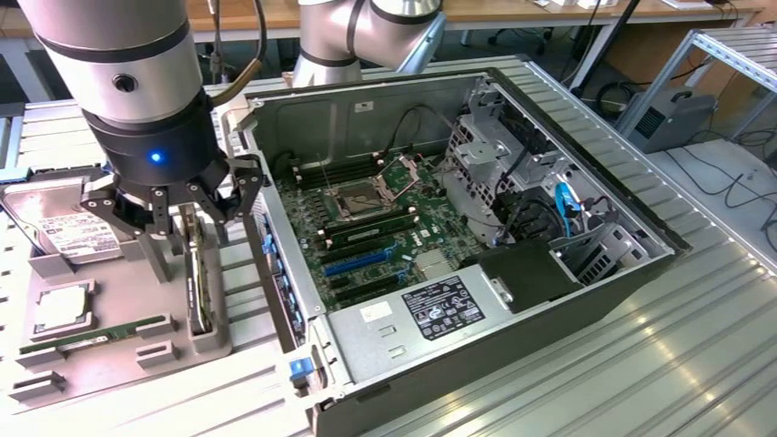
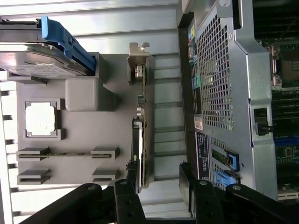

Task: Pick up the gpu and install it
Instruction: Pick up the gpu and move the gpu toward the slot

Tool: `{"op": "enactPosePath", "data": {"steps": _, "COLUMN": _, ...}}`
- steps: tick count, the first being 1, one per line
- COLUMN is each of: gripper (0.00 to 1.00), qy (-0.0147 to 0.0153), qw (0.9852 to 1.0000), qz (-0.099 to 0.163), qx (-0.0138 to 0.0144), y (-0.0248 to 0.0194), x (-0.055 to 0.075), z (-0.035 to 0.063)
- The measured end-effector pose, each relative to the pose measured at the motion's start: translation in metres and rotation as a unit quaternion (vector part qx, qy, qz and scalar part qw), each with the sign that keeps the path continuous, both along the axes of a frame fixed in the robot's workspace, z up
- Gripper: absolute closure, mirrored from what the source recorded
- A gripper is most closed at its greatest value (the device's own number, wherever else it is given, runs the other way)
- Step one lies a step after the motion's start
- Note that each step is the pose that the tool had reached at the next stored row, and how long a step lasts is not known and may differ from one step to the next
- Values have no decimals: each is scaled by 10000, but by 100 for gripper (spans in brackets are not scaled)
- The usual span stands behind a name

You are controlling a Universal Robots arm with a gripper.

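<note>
The arm's gripper (image 1: 188,241) hangs over a grey holder tray (image 1: 122,373) on the ribbed metal desk (image 1: 680,346), at the exterior view's left of the open computer case (image 1: 583,300). The jaws are spread wide and pinch nothing.

The gpu (image 1: 195,296) stands on its long edge in a slot along the tray side nearest the case. In the wrist view the gpu (image 2: 143,116) runs away from the gripper (image 2: 159,193), with its silvery end bracket (image 2: 139,58) at the far end. Its near end lies in the gap between the jaws, closer to one finger (image 2: 127,196) than the other. Contact cannot be confirmed.

Also seated in the tray:
- a hard drive (image 1: 61,232) with a white label;
- a square processor chip (image 1: 61,309);
- a narrow green memory stick (image 1: 97,335).

Inside the case, the motherboard (image 1: 364,232) lies exposed.
</note>
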State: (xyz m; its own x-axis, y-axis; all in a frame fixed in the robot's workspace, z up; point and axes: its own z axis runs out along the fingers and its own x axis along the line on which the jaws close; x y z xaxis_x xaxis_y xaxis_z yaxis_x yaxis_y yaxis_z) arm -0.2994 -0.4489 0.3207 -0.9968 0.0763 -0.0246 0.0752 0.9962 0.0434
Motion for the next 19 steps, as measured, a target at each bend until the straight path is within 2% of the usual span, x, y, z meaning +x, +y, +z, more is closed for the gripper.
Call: {"op": "enactPosePath", "data": {"steps": 19, "gripper": 52, "qy": 0, "qw": 10000, "qz": 0, "qx": 0, "y": 0, "x": 0, "z": -88}}
